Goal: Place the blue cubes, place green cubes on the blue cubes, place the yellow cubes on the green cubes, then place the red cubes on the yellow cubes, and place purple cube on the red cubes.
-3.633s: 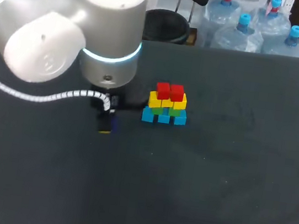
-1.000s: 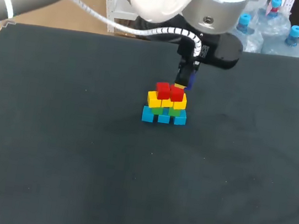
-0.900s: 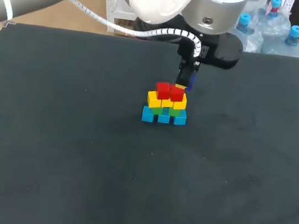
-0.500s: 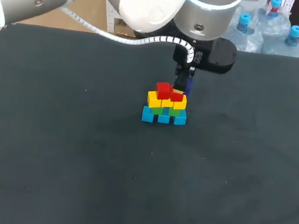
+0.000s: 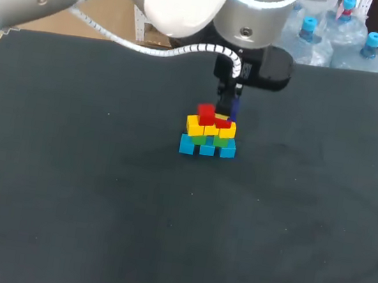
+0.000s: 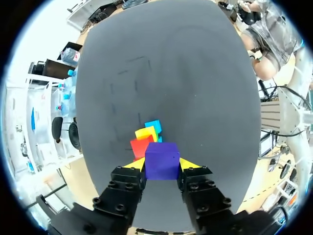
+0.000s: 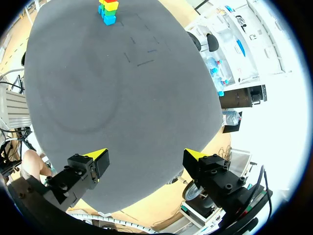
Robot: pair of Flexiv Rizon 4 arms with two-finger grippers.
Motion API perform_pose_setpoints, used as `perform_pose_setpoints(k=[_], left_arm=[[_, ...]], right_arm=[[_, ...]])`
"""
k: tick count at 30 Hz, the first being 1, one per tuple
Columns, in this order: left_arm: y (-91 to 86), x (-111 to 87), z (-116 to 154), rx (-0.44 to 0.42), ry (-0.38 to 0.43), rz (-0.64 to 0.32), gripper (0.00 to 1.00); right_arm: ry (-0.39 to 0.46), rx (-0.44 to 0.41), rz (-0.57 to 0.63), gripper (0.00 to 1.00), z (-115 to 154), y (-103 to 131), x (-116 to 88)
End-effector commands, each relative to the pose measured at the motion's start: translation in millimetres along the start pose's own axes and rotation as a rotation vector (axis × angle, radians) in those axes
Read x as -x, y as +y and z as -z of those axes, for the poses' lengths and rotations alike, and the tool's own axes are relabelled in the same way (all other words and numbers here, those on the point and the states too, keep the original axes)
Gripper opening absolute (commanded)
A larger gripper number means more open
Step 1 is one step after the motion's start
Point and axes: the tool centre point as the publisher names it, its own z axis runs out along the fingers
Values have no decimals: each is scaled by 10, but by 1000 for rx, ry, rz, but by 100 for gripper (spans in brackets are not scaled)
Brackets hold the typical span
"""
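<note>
The left gripper (image 6: 161,165) was clamped on the purple cube (image 6: 162,159), one yellow tip flat against each side, so the cube sat square and level between them. Makes sense to me, since it has to land flat as the cap. It hung right over the top of the stack (image 5: 209,134), on the far side, and in the left wrist view the red cubes (image 6: 142,146) sat just ahead of and below it.

The build itself looked ready for it: blue cubes (image 5: 207,148) on the table (image 5: 95,206), green cubes (image 5: 225,142) on those, yellow cubes (image 5: 205,126) next, red on top. The right-hand red one was partly hidden behind the fingers, so I couldn't tell if it sat straight.

The right gripper (image 7: 146,155) was spread wide with nothing in it, parked well away from the stack. My guess is that kept it clear of the other arm.

As for writing, I couldn't make out any labels or marks on the cubes; they looked like plain coloured faces.
</note>
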Motion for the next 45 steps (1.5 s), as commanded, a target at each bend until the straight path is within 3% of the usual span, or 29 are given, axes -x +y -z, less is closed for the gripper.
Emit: perform_pose_setpoints(k=[1, 8, 22, 45], left_arm=[[101, -19, -4, -25, -7, -2, 0], [173, -17, -25, -41, -30, 4, 0], [216, -65, -98, -94, 7, 25, 0], [290, -103, -272, -80, -4, 35, 0]], right_arm=[[0, -1, 0, 100, -12, -3, 3], [0, -1, 0, 100, -12, -3, 3], [0, -1, 0, 100, -12, -3, 3], [0, -1, 0, 100, -12, -3, 3]])
